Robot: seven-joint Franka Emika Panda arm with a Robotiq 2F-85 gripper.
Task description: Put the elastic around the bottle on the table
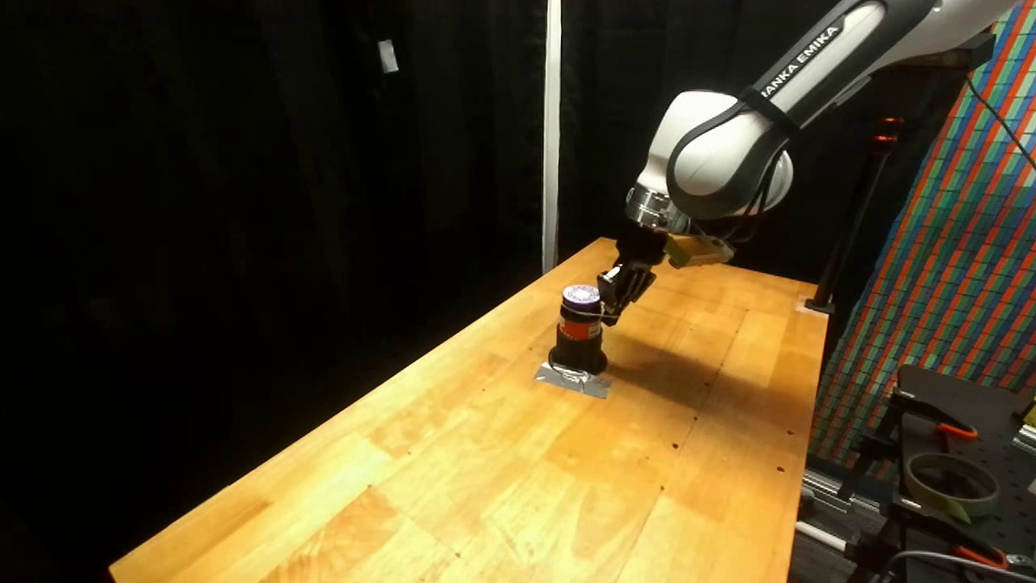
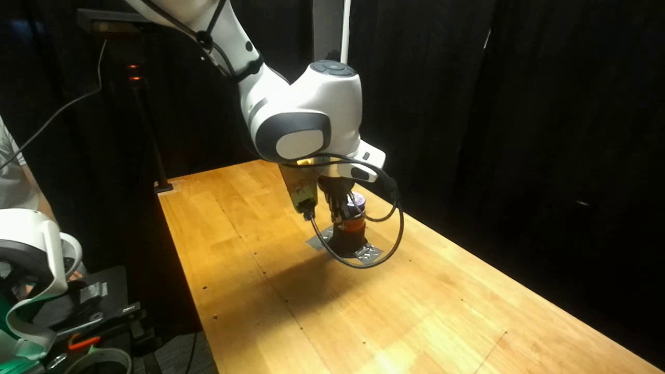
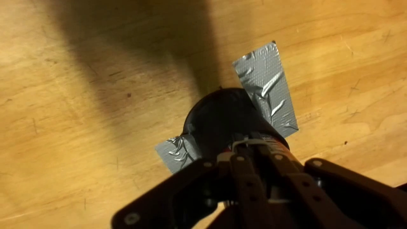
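Note:
The dark bottle (image 1: pixel 579 328), with an orange-red band and a purple-white top, stands upright in a black base on the wooden table (image 1: pixel 502 470). It also shows in an exterior view (image 2: pixel 353 225), partly behind the gripper (image 2: pixel 338 215). The pale, thin elastic (image 1: pixel 597 314) runs round the upper bottle and stretches to my gripper (image 1: pixel 613 316), beside the bottle's top. In the wrist view the elastic (image 3: pixel 254 141) crosses my nearly touching fingertips (image 3: pixel 246 136) and reaches the bottle's label. My gripper looks shut on the elastic; the exact pinch point is dark and hard to see.
Silver tape (image 3: pixel 268 92) fixes the black base (image 3: pixel 219 117) to the table, and it also shows in an exterior view (image 1: pixel 573 380). A loose cable loop (image 2: pixel 358 266) hangs from the wrist near the bottle. A black pole (image 1: pixel 846 227) stands at the table's far corner.

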